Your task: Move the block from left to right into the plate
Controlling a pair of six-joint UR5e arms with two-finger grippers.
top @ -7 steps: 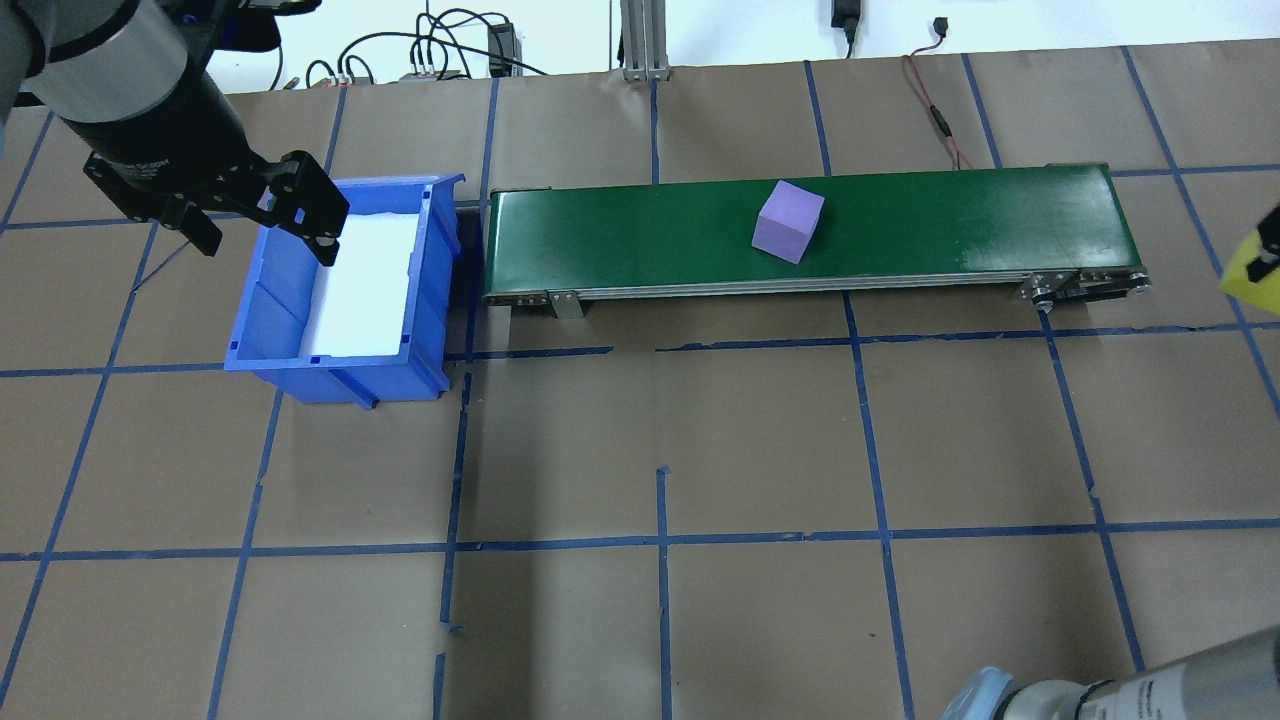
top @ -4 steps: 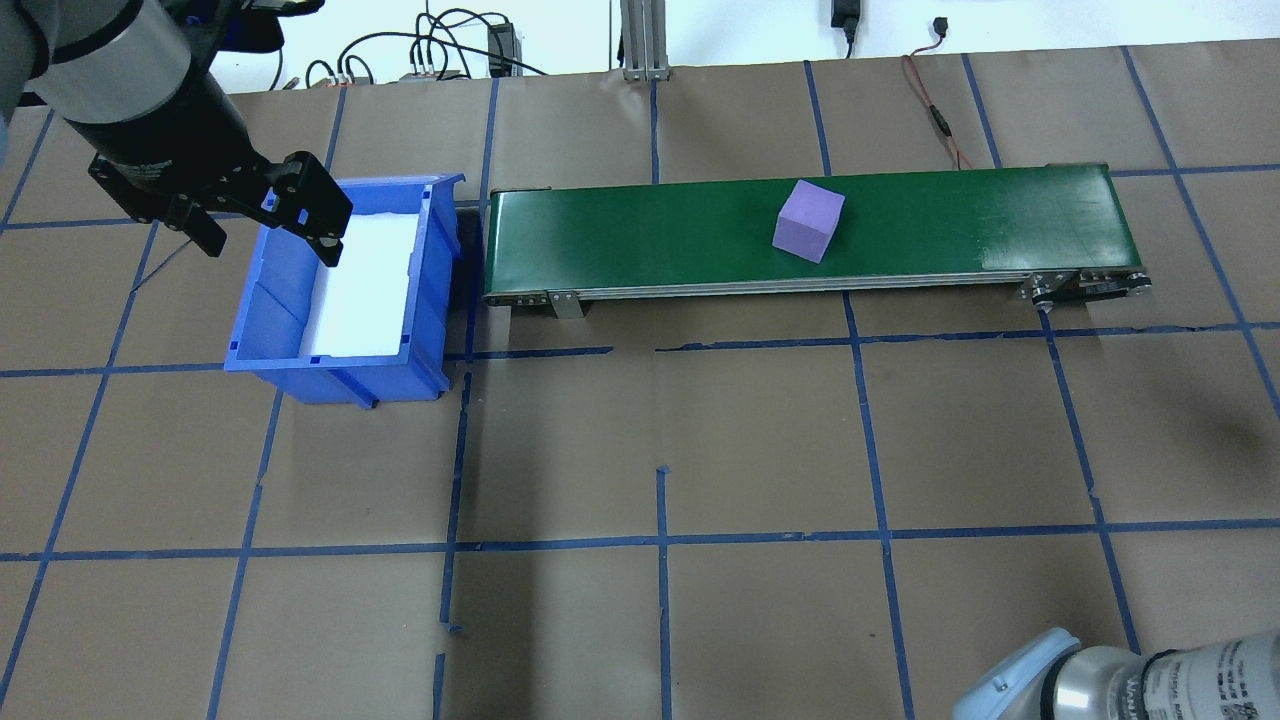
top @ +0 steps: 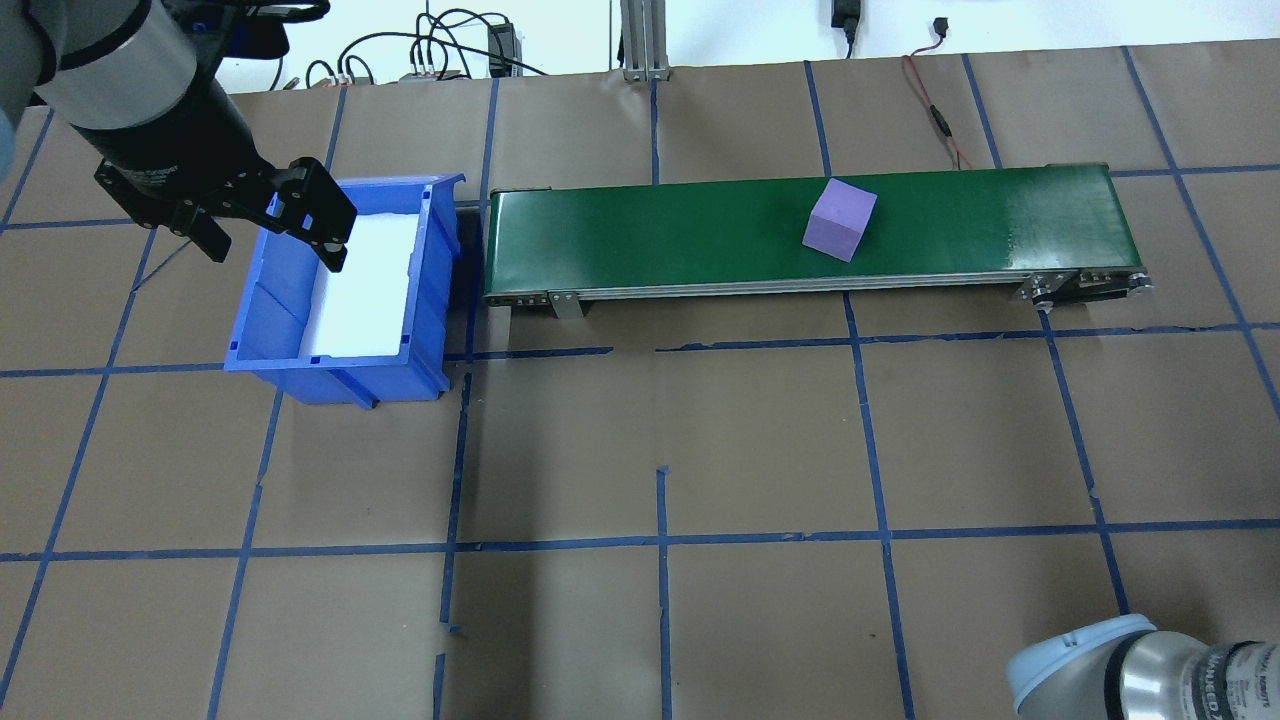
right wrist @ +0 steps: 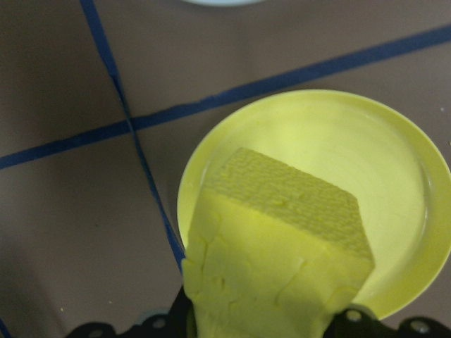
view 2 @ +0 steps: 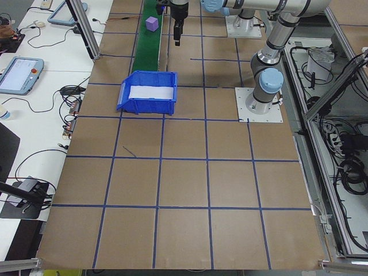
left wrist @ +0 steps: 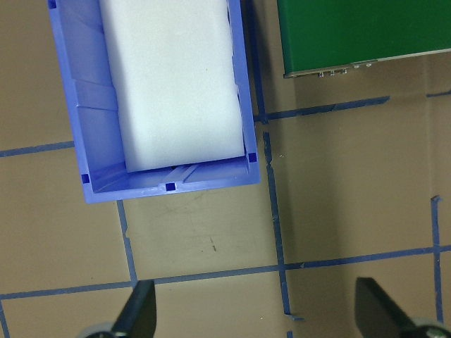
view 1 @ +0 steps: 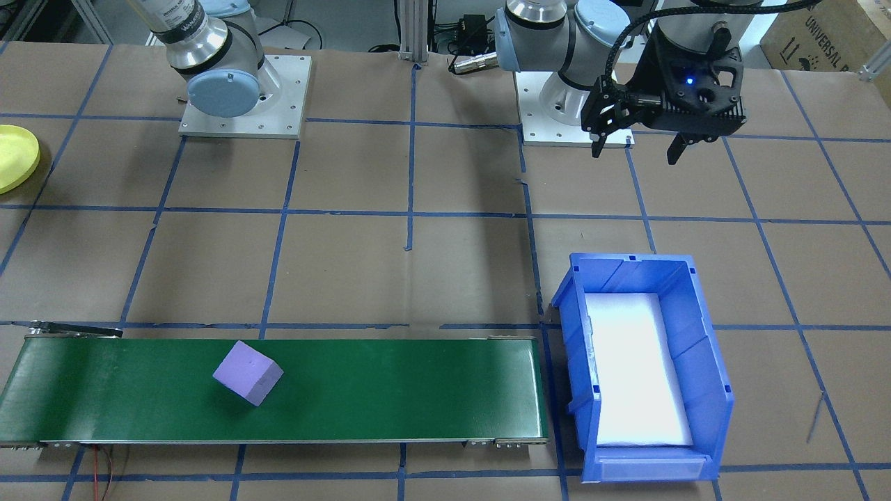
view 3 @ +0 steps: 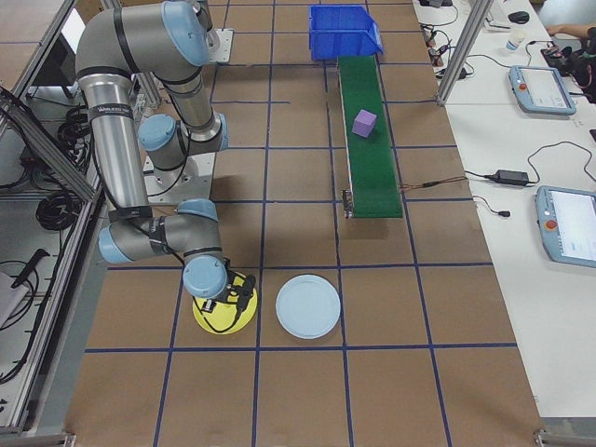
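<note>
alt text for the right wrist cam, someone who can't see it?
A yellow foam block, held in the right gripper, fills the lower centre of the view, hanging over a round yellow plate that rests on brown paper crossed by blue tape lines.

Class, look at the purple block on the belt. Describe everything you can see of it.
The purple block is a plain cube that looks like matte foam, without markings. It sits flat on the green conveyor belt, turned askew to the belt's edges, toward the end away from the blue bin. Only the belt touches it; neither claw is near.
</note>
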